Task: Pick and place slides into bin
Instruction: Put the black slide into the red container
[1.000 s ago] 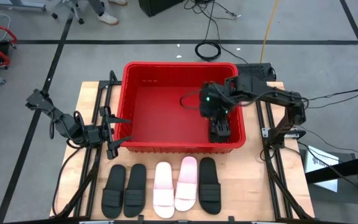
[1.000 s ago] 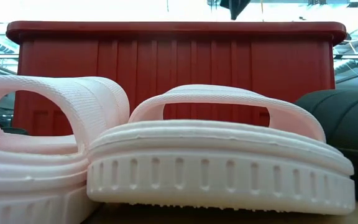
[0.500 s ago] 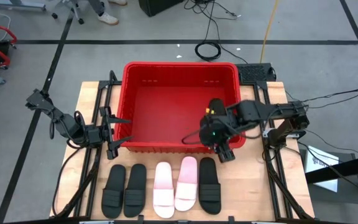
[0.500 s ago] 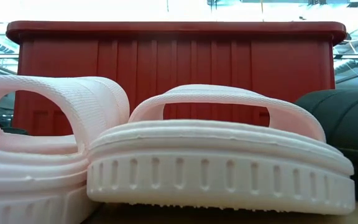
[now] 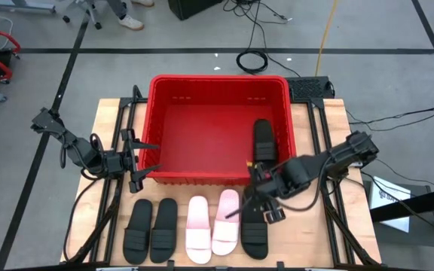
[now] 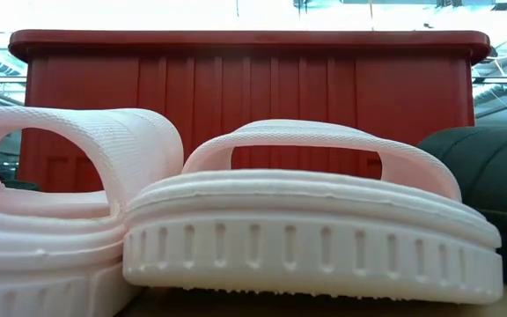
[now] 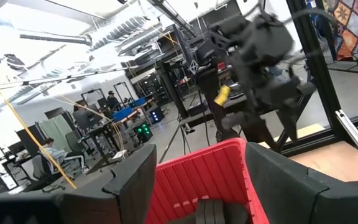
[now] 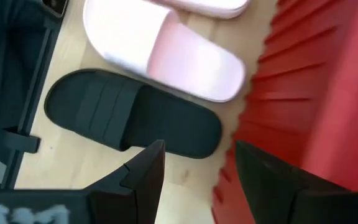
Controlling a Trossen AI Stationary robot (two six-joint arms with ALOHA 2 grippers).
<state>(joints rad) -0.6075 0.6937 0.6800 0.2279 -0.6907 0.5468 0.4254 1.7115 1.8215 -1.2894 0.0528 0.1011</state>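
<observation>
The red bin [image 5: 218,90] stands at the table's middle; one black slide [image 5: 263,140] lies flat on its floor by the right wall. Five slides lie in a row in front of it: two black [image 5: 137,226] [image 5: 164,224], two pale pink [image 5: 199,229] [image 5: 227,220], one black [image 5: 254,227]. My right gripper [image 5: 265,203] is open and empty, well above the far end of the rightmost black slide [image 8: 135,115], close to the bin's near wall [image 8: 303,106]. My left gripper [image 5: 136,159] is open and empty at the bin's left near corner.
Black rails run along both sides of the table [image 5: 330,226]. The low view shows the two pale slides [image 6: 306,229] and a black one [image 6: 491,176] before the bin's near wall [image 6: 245,88]. Bare wood lies right of the row [image 5: 300,233].
My right gripper has gone from inside the bin's right side over the near wall toward the table's near edge and down over the rightmost black slide. The black slide in the bin now shows uncovered on its floor.
</observation>
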